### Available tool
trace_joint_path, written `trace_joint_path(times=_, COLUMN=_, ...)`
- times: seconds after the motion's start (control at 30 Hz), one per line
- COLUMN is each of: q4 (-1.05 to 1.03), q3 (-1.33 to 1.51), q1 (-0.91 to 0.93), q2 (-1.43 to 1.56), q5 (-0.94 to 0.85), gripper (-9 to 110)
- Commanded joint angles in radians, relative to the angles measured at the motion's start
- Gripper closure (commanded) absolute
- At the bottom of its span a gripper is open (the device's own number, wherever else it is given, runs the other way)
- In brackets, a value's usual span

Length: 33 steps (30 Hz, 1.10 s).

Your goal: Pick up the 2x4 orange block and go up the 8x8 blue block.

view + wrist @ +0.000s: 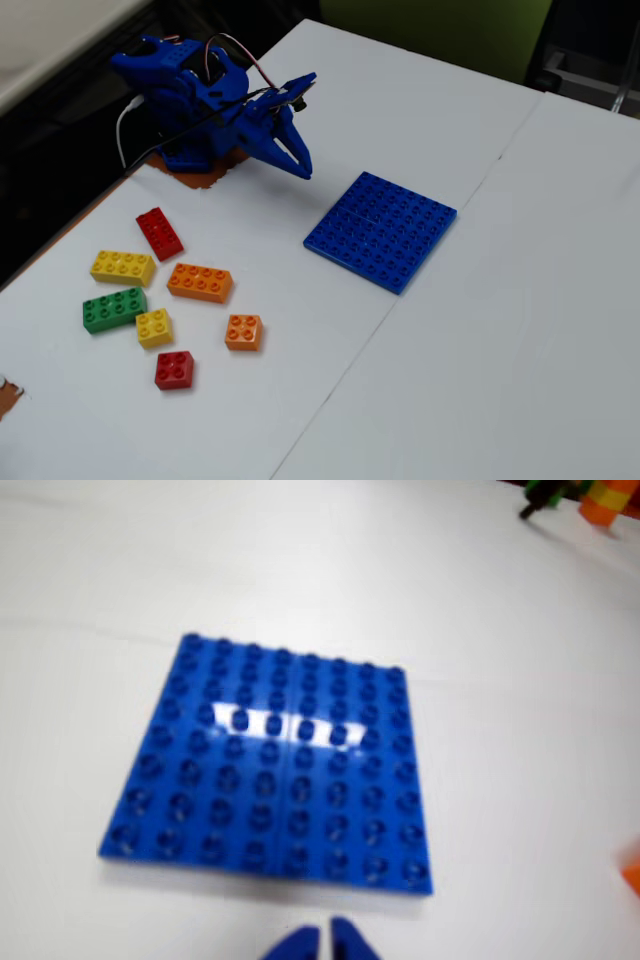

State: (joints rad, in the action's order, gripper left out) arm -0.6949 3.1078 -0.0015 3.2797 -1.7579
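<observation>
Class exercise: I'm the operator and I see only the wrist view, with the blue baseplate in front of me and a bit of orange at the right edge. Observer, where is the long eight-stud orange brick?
Observer: In the fixed view the 2x4 orange block lies left of the 8x8 blue block, among other bricks.
Operator: Which bricks are nearest it?
Observer: A long yellow brick on its left, a small square orange brick below right.
Operator: Is the end effector holding anything?
Observer: No. The end effector hangs empty near the arm's base, away from the bricks.
</observation>
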Motion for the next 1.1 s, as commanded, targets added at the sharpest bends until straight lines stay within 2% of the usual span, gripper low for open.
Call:
trace_joint_path(times=0.0, q4=-0.080, q3=0.005, q1=0.034, q2=0.021, q5=-0.118, gripper=101)
trace_joint_path(times=0.1, q4=-0.170, q3=-0.137, q1=0.074, q2=-0.147, q5=-0.192, gripper=99)
trace_joint_path(times=0.23, q4=-0.336, q3=-0.486, q1=0.158, q2=-0.508, q5=-0.244, gripper=91)
trace_joint_path(times=0.53, q4=-0.627, q3=-1.161, q1=0.411, q2=-1.206, q5=-0.624, gripper=86)
trace_joint_path(times=0.73, q4=-0.690, q3=-1.427, q1=0.629, q2=-1.473, q5=-1.029, gripper=85)
trace_joint_path(times=0.87, q4=-0.686, q3=-1.536, q1=0.732, q2=-1.595, q5=-1.233, gripper=85)
trace_joint_path(times=1.07, q4=-0.655, q3=-1.608, q1=0.808, q2=-1.709, q5=-1.289, gripper=76)
